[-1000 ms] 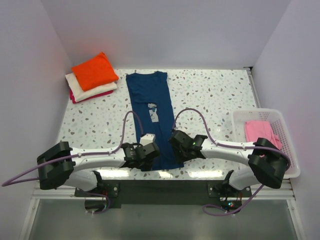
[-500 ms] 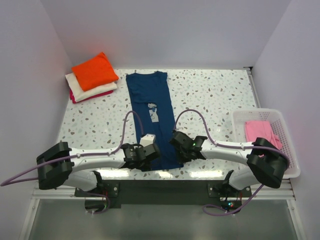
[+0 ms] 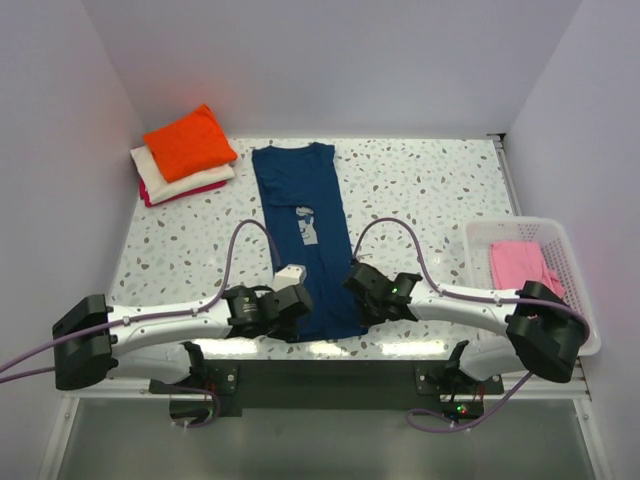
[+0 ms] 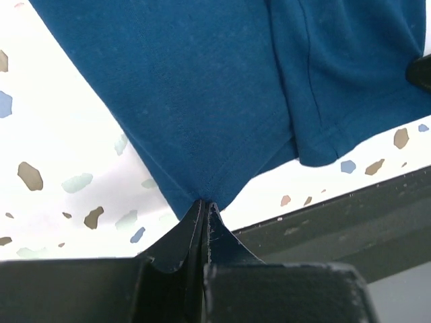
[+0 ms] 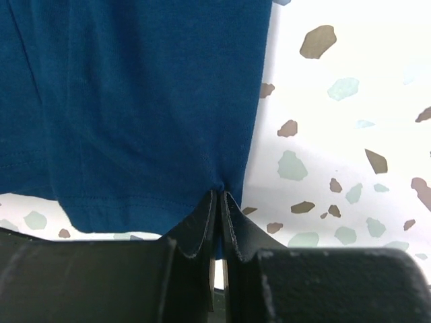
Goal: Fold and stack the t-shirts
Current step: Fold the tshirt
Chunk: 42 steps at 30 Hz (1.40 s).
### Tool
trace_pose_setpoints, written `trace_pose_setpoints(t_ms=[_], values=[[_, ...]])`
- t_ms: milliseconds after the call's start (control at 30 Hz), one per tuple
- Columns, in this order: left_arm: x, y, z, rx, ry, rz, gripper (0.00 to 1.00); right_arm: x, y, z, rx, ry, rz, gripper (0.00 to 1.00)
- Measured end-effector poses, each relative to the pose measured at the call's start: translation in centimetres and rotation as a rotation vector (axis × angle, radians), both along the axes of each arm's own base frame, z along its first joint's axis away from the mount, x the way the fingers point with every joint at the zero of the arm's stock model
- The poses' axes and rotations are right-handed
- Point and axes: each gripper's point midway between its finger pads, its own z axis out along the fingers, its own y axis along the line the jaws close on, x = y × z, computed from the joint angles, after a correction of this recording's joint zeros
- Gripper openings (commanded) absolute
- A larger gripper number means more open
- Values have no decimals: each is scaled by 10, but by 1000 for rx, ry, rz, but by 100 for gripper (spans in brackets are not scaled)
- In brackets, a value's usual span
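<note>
The left gripper (image 3: 296,301) is pinched fully closed on the near left corner of the navy t-shirt (image 3: 300,215), and the right gripper (image 3: 362,292) is pinched closed on the near right corner of the same hem. In the left wrist view, the left gripper (image 4: 204,205) sits at the bottom centre of the frame with blue cloth caught between its tips and fanning out above and to the right. In the right wrist view, the right gripper (image 5: 221,196) holds the hem edge the same way, with the cloth spreading up and to the left. In the top view, the navy t-shirt lies flat on the speckled bench (image 3: 420,190) as a long narrow strip. Its collar is at the upper centre of the frame and its hem reaches the bench's near edge at lower centre, between the two grippers. In the upper left of the frame sits a finished pile: an orange t-shirt (image 3: 188,140) on top, a cream t-shirt (image 3: 205,180) under it, and a magenta t-shirt (image 3: 158,199) at the bottom. At the right edge, a pink t-shirt (image 3: 522,265) lies loose in a white basket (image 3: 580,305). Three shirts look done. The navy one seems narrowed lengthwise and ready for its hem to be folded towards the collar, then stacked. The pink one is not yet begun.
</note>
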Motion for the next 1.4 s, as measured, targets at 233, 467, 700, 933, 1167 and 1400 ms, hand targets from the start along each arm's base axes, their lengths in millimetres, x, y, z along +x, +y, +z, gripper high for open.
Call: trace_pose_setpoints(t_ms=[233,467,700,933,1167,1400], values=[[-11,7,-2,-4,36,-25,0,0,-4,5,6,-13,-22,6],[-20,12,-7,11,72,-57,0,-2,-10,-1,-10,-6,-38,10],[-29,17,-17,20,110,-88,18,-5,-14,-5,-20,2,-41,35],[-32,14,-9,-23,109,-104,44,-4,-13,7,15,-22,-38,45],[-13,12,30,-141,-2,19,42,0,-14,26,50,-67,-47,44],[4,20,22,-215,28,154,46,-1,-17,25,41,-57,-48,43]])
